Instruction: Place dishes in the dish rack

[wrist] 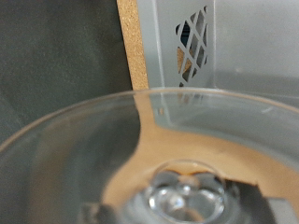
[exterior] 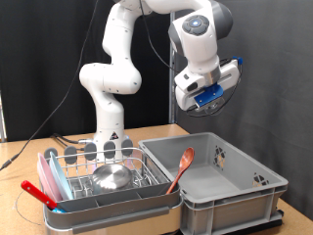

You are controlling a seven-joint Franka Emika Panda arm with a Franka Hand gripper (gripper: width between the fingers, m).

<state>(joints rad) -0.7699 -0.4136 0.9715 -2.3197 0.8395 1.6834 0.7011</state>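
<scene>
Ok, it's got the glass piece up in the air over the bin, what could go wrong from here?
The gripper carries a clear glass dish high above the grey bin; a slip from there could break it. The dish rack already holds a steel bowl and other pieces, so setting the glass down may knock against them. A brown spoon leans in the rack below.

no readable text, labels, brand names, numbers or signs in either view, except a small triangular warning sign on the robot arm, none on the dish rack, none on the grey bin, none on the tabletop
</scene>
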